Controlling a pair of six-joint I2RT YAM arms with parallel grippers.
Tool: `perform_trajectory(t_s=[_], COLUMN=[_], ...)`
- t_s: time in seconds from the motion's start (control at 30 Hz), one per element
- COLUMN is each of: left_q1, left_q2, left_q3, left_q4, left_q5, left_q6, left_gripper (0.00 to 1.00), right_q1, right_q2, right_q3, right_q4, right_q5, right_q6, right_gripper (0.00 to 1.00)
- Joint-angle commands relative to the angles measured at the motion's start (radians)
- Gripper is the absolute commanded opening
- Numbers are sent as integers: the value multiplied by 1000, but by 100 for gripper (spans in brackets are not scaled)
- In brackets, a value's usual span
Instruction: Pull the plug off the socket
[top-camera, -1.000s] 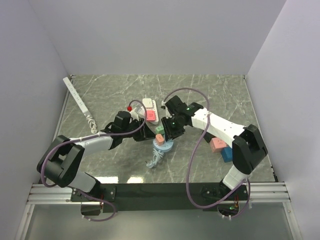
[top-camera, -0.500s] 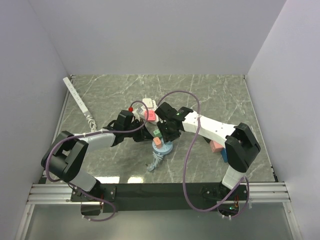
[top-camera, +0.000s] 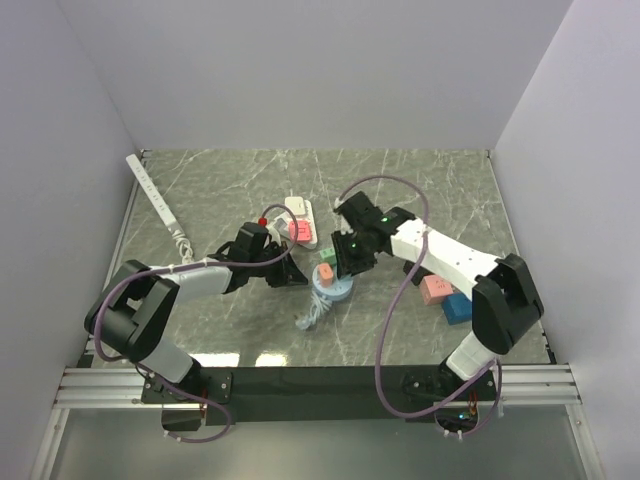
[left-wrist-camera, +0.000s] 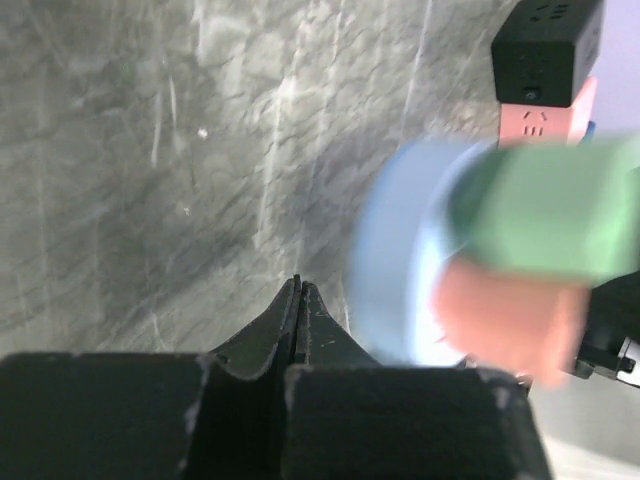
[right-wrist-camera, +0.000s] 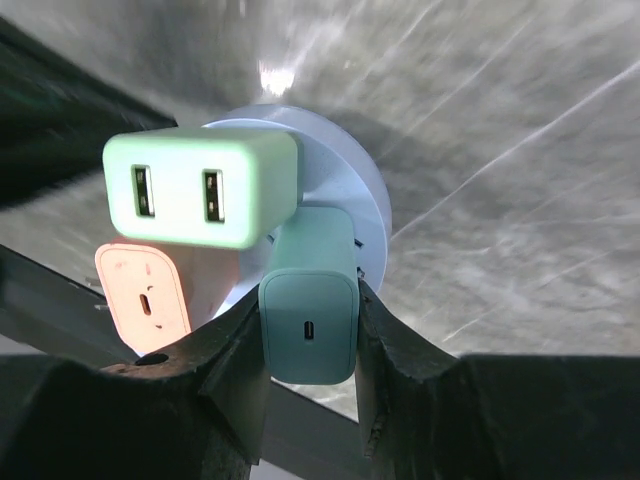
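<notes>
A round light-blue socket (top-camera: 331, 288) lies mid-table with a green plug (top-camera: 325, 272), an orange plug and a teal plug in it. In the right wrist view my right gripper (right-wrist-camera: 310, 330) is shut on the teal plug (right-wrist-camera: 308, 318), one finger on each side. The teal plug still stands against the socket face (right-wrist-camera: 352, 185), beside the green two-port plug (right-wrist-camera: 200, 190) and the orange plug (right-wrist-camera: 145, 300). My left gripper (left-wrist-camera: 298, 287) is shut and empty, its tips low on the table just left of the blurred socket (left-wrist-camera: 395, 270). In the top view it (top-camera: 292, 273) sits at the socket's left.
A white power strip (top-camera: 302, 212) with a pink plug (top-camera: 300, 231) lies behind the socket. A long white strip (top-camera: 155, 200) lies at the far left. Pink (top-camera: 436, 289) and blue (top-camera: 456, 308) blocks lie at the right. The socket's coiled cable (top-camera: 312, 318) trails toward the near edge.
My right gripper has swung right from half a second ago, and the socket with its plugs has shifted slightly right with it. My left gripper has stayed at the socket's left.
</notes>
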Motion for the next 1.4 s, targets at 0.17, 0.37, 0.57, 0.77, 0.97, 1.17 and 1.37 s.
perform_trajectory(t_s=[0.17,0.37,0.57,0.77,0.97,1.17,1.37], left_q1=[-6,-5,41,69,71,71,71], left_q2=[29,-28,-201,-283,-263,-312,-284], left_q3=[25,19,-16,-92,-106,-132,-112], left_q4=[-12,-20,-129,7,-25,-52,-86], left_q5=[3,-24,-191,-77,-78,-109,-109], left_q6=[9,-11,-81,-121,-97,-94,-75], left_gripper=[0,0,55,74,71,71,71], right_q1=[15,26,-63,-100,-105,-276,-470], right_q2=[-2,22,-42,-48,-42,-99,45], right_q3=[107,44,-10,-30,2,13,94], right_q4=[62,126,161,212,215,93,24], right_q5=[-61,-64,-55,-114,-55,191,266], right_q6=[-15,45,123,273,309,258,246], right_gripper=[0,0,0,0,0,0,0])
